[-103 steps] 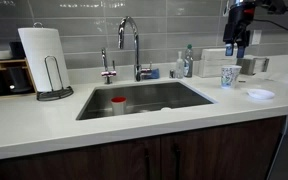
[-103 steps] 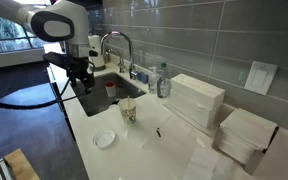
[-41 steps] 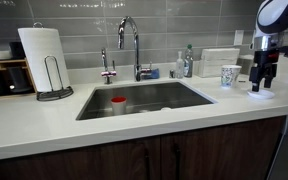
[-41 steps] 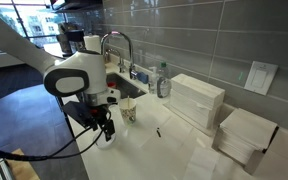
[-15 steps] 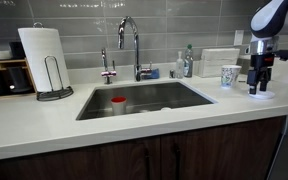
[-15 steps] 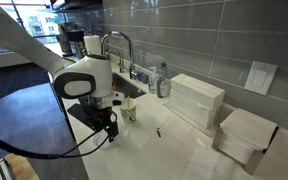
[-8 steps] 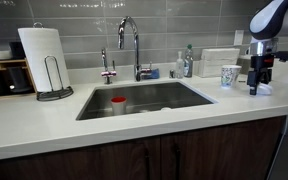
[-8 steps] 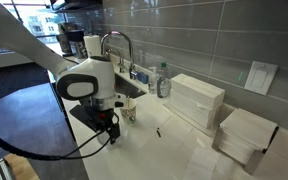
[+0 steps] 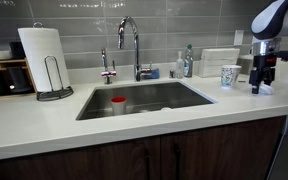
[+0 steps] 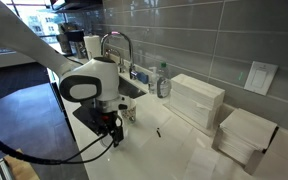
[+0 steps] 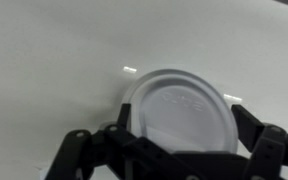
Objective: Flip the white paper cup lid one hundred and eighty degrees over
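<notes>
The white paper cup lid (image 11: 179, 105) is a round white disc with a raised rim. It fills the space between my fingers in the wrist view. My gripper (image 11: 186, 110) is open around it, with one finger at each side, just over the white counter. In an exterior view my gripper (image 9: 258, 86) points down at the counter's far end, with a sliver of the lid (image 9: 267, 89) beside it. In an exterior view my gripper (image 10: 112, 135) hides the lid. The patterned paper cup (image 9: 229, 76) stands close by and also shows in an exterior view (image 10: 130, 111).
A sink (image 9: 88, 108) with a faucet (image 9: 134, 45) holds a red-topped item (image 9: 118, 103). A paper towel roll (image 9: 42, 60) and bottles (image 9: 187, 62) stand along the back. White boxes (image 10: 196, 100) sit against the wall. The counter's front edge (image 9: 134, 128) is near.
My gripper has come down over the lid and stayed there. In the last half second it shifted slightly, and the lid's visible edge sits a little higher beside it.
</notes>
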Robot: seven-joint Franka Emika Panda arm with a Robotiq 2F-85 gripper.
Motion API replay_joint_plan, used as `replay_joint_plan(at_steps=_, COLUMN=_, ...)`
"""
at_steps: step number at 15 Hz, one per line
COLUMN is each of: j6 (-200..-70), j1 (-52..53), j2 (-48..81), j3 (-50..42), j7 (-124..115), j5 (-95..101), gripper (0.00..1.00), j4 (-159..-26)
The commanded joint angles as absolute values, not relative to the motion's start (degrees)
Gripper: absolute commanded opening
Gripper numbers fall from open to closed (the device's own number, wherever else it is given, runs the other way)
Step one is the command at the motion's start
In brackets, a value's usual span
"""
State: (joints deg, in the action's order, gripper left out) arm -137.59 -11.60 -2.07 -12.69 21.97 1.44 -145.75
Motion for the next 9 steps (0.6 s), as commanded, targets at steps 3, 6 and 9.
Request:
replay_joint_plan(at_steps=3, j6=-135.7, j1=-12.6, j2=-0.1, j3=-13.6, j7=23.8, j5=-0.2, gripper=0.75, j4=-143.3)
replay_joint_plan(at_steps=6, j6=-135.3, j1=-12.8, j2=0.2, j3=-13.8, j7=24.0, j5=-0.8, gripper=0.50, j4=-142.7)
replay_joint_plan(at_steps=9, j6=-134.9, j1=-13.0, j2=0.1, j3=-13.9, j7=24.6, j5=-1.6, gripper=0.34, j4=-142.3)
